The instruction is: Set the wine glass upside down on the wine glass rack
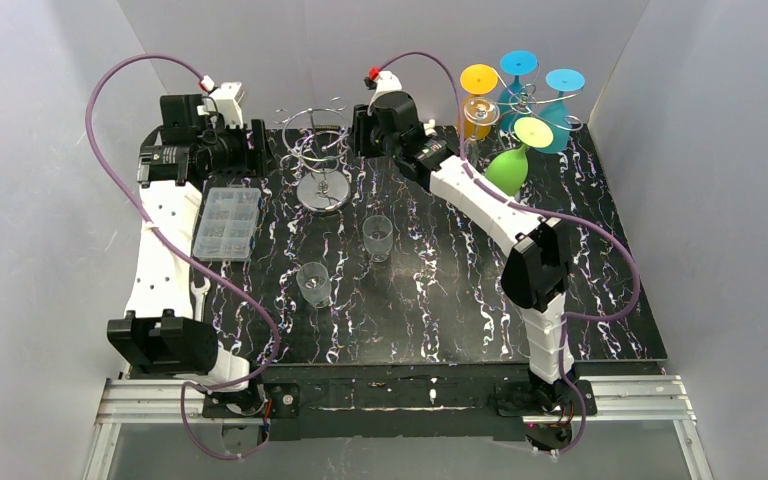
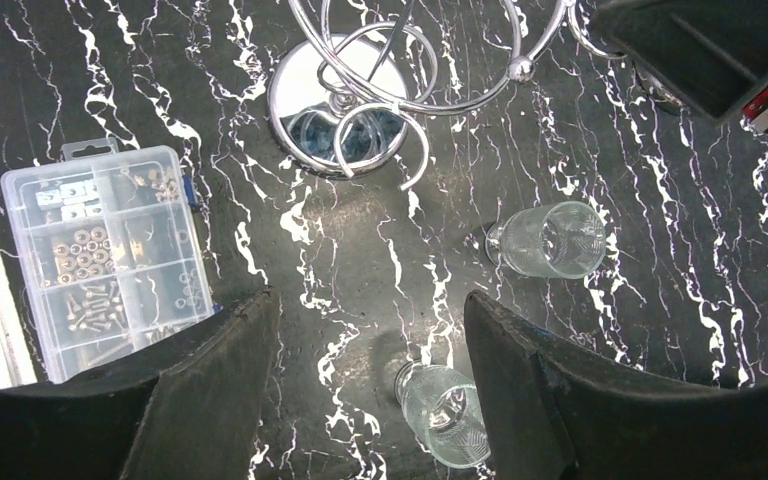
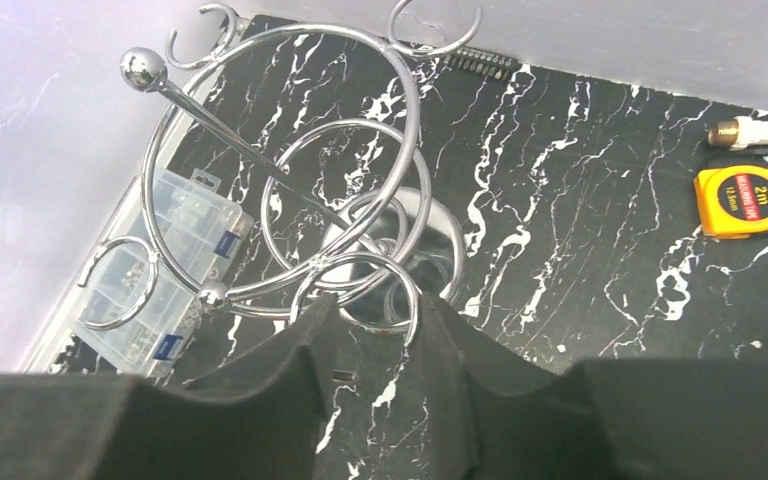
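Observation:
Two clear wine glasses stand upright on the black marbled table, one (image 1: 377, 237) further back and one (image 1: 314, 283) nearer. The chrome wire rack (image 1: 322, 160) stands at the back centre with no glass on it. My left gripper (image 1: 260, 150) is open and empty, high beside the rack's left side. In the left wrist view its jaws (image 2: 370, 310) stand wide apart above the table, with the nearer glass (image 2: 447, 415) by the right finger and the other glass (image 2: 550, 240) beyond. My right gripper (image 3: 380, 305) is open, its fingertips at an open hook on the rack's upper ring.
A clear parts organizer (image 1: 227, 222) lies left of the rack. A second rack with coloured glasses (image 1: 520, 110) stands at the back right. A yellow tape measure (image 3: 742, 200) lies near the back wall. Grey walls close in three sides.

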